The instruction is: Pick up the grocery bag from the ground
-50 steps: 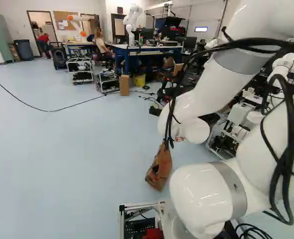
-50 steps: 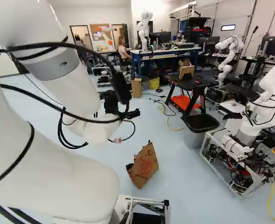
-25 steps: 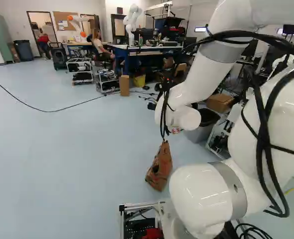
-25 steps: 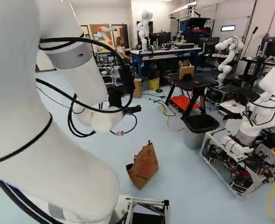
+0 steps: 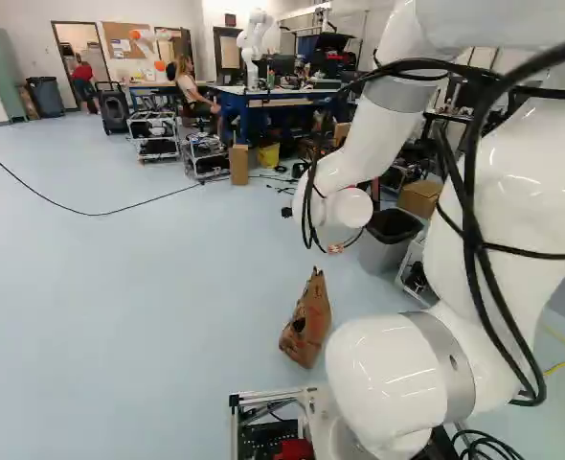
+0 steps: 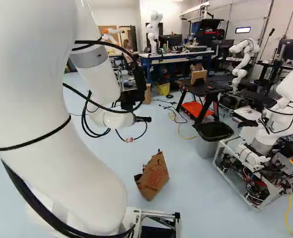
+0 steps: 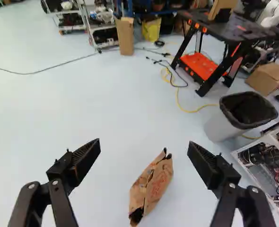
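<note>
No txt, nos. or signs were legible in any cam view. Red print showed on the front of the paper bag, visible in the wrist & R base views, but was too small/blurry to read. Pale sheets on the noticeboard, far wall, L base view, were too far off to make out, so any wording there was unreadable.
</note>
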`<state>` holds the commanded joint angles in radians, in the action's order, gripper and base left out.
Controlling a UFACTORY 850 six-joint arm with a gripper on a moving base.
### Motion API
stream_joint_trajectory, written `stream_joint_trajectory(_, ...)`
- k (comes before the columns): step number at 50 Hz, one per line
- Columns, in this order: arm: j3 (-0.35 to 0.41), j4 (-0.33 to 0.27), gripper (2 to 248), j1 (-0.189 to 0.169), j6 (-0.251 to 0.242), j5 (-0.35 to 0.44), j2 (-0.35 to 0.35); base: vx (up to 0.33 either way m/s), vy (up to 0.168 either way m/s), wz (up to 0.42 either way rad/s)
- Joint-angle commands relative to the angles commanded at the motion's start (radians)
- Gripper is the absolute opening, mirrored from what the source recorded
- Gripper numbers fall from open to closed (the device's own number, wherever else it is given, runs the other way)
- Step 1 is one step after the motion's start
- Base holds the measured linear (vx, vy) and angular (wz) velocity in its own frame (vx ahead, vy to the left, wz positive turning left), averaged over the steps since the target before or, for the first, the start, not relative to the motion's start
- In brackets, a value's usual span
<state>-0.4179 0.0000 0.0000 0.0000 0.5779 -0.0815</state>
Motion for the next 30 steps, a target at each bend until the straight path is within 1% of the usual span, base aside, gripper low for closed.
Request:
stream_joint_trajectory(11,-0.07,0.0,247,0.0,0.0,-0.105,-0.091,0.0,0.0,0.0)
stream_joint_trajectory(22,-0.139,0.001,247,0.0,0.0,-0.185,-0.179,0.0,0.0,0.0)
stream_joint_trajectory(30,-0.191,0.012,247,0.0,0.0,-0.242,-0.241,0.0,0.0,0.0)
